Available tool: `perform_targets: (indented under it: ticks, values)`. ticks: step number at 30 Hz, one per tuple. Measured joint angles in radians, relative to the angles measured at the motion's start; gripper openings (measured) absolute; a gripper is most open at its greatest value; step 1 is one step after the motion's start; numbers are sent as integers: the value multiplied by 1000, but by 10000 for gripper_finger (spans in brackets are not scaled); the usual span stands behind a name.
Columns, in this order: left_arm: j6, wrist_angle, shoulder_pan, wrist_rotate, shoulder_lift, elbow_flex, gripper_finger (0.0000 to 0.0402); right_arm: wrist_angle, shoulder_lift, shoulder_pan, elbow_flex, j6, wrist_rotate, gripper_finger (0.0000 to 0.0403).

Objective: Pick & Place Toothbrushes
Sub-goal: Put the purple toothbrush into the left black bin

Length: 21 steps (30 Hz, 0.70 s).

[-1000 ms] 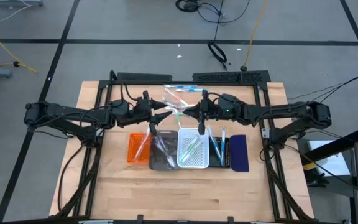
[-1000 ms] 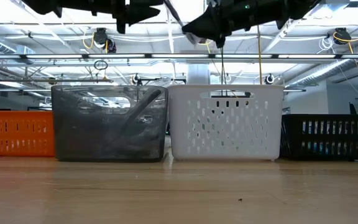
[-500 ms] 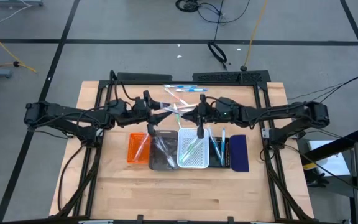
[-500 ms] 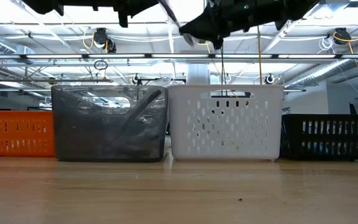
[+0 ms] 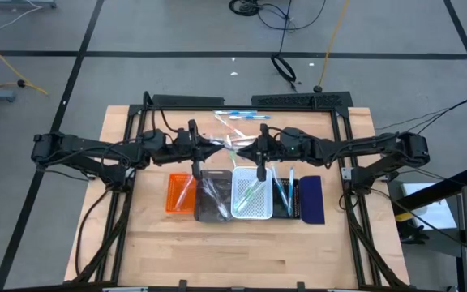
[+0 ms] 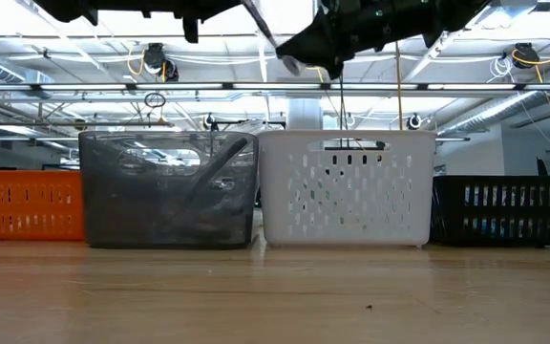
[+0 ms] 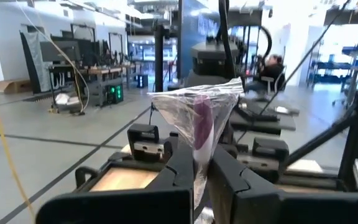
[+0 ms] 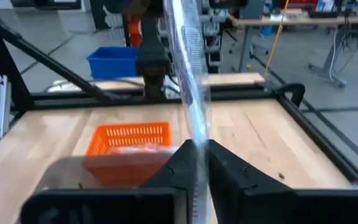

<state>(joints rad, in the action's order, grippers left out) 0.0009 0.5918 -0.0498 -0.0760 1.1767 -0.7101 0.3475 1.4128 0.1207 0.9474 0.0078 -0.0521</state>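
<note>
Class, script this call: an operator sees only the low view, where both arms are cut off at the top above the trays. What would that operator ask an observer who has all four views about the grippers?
Operator: My low view cuts off the arms. Is the left gripper holding anything?
Observer: Yes. The left wrist view shows the left gripper shut on a wrapped toothbrush.
Operator: And the right one?
Observer: The right gripper also has a clear-wrapped toothbrush between its fingers. From above, the two grippers meet tip to tip behind the trays. I cannot tell whether it is the same toothbrush.
</note>
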Motion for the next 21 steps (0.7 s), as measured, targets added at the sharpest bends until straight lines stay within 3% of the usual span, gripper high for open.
perform_targets:
  ticks: [12, 21]
  values:
    - [20, -385, 59, 13, -136, 1, 8, -146, -10, 45, 0, 5, 2, 94]
    - [14, -638, 181, -7, -128, 0, 8, -149, -9, 69, 0, 5, 0, 106]
